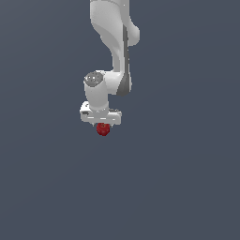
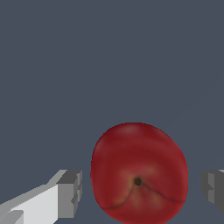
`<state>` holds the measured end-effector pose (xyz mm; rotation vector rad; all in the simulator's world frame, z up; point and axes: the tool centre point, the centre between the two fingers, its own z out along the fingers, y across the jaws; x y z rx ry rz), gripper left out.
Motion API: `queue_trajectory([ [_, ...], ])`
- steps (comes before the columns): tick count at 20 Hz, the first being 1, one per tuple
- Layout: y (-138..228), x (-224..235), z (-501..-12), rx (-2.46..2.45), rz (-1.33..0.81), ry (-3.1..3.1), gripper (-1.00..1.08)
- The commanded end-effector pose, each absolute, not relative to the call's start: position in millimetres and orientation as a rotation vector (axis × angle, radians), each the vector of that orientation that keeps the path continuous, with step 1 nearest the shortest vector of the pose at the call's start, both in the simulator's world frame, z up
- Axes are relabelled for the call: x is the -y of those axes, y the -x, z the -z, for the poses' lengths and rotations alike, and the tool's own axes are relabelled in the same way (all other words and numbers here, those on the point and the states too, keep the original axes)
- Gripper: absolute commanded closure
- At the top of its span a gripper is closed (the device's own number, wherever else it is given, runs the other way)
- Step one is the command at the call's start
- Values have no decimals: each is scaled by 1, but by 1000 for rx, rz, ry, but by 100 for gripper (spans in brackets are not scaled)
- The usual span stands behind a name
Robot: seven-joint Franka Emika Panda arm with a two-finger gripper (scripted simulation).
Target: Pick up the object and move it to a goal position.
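From the wrist camera, the nearest thing I see is the small dark red, roundish, slightly faceted lump (image 2: 139,173), glossy, with a dark pit at its middle and thin creases running out from it. It sits between the two grey-tipped fingers (image 2: 70,193) of the white gripper (image 2: 142,190). There is a clear gap of background between the lump and the finger on each side, so the fingers stand released and spread, touching nothing. One finger shows its white body and grey pad in full; the other is cut off by the frame edge, with only its grey tip in view.

Beyond the lump, the wrist view shows only a flat, even slate-blue surface, which I take for the table (image 2: 109,61). It has no markings, edges or texture. I cannot tell whether the lump rests on it or is just above it.

In the exterior view, the lump (image 1: 103,129) shows as a tiny red spot directly under the gripper (image 1: 102,125), much smaller than the white hand above it. The fingers there are too small to make out separately. Above the gripper, the white robot arm (image 1: 115,44) with dark grey joint seams rises up from the lump and leaves the frame at the top.

Farther out, all around the lump, the same slate-blue table (image 1: 187,187) fills the whole picture, plain and uniform. No walls, room features or containers can be made out.
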<state>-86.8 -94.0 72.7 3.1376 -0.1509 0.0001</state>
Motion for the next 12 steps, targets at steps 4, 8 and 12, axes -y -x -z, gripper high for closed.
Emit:
queue_trajectory([
  [4, 88, 94, -51, 152, 0, -3138, -92],
  [8, 87, 94, -46, 152, 0, -3138, -92],
  [12, 87, 94, -46, 152, 0, -3138, 108],
])
